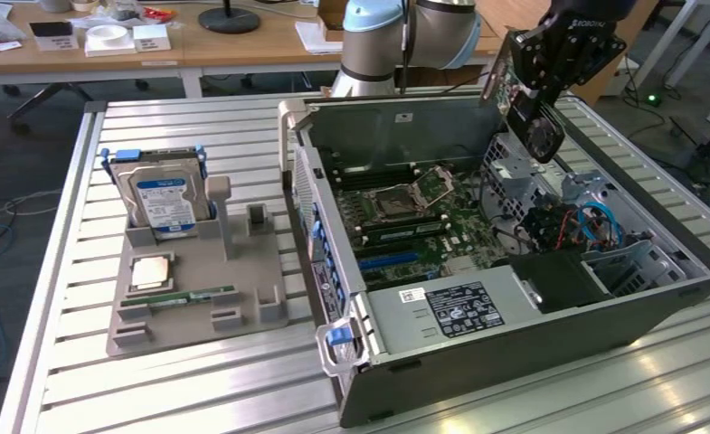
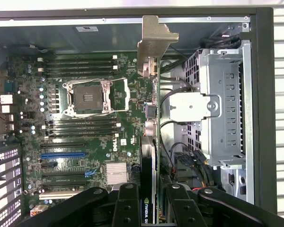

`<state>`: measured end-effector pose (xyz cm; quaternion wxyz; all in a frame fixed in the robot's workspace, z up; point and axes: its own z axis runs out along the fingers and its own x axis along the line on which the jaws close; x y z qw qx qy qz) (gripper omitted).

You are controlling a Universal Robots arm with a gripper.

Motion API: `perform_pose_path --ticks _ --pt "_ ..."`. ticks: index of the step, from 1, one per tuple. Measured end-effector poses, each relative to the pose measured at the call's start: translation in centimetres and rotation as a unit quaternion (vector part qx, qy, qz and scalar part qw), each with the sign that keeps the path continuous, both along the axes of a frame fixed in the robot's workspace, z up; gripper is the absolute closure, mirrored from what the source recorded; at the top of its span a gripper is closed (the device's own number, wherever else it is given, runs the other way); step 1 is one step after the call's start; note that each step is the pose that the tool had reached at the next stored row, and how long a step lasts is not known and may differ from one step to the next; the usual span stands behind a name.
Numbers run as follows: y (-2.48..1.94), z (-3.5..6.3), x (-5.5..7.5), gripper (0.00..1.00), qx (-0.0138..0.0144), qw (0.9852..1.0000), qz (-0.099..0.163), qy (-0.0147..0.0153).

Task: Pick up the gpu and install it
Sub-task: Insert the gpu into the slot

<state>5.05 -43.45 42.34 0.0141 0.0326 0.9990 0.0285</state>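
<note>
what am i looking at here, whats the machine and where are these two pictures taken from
It is a robot arm with a two-fingered gripper at its end. One picture comes from a camera standing off the arm; the other from a camera on the wrist, looking down into an open computer case. The gripper is closed on the gpu, a flat card, held above the motherboard. On the slatted table, at the exterior view's left, a grey tray holds a hard drive and some smaller parts.

gpu (image 2: pixel 149 161) seen edge-on, near end hidden between fingers of hand (image 2: pixel 149 196); hand cut off by frame edge.
</note>
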Motion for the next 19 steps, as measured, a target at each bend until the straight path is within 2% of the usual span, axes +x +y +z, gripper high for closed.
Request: perform_pose_path --ticks 4,7,10,15,19 --pt "0.00 -0.01 -0.01 0.74 0.0000 1.0000 0.010 0.0000" --pt "0.00 -0.02 -0.01 0.74 0.0000 0.9994 0.035 0.0000" --pt "0.00 -0.02 -0.01 0.74 0.0000 0.9981 0.062 0.0000" --pt "0.00 -0.05 -0.01 0.74 -0.0001 0.9942 0.108 0.0000" --pt "0.00 -0.09 -0.01 0.74 0.0000 0.9896 0.144 0.0000"
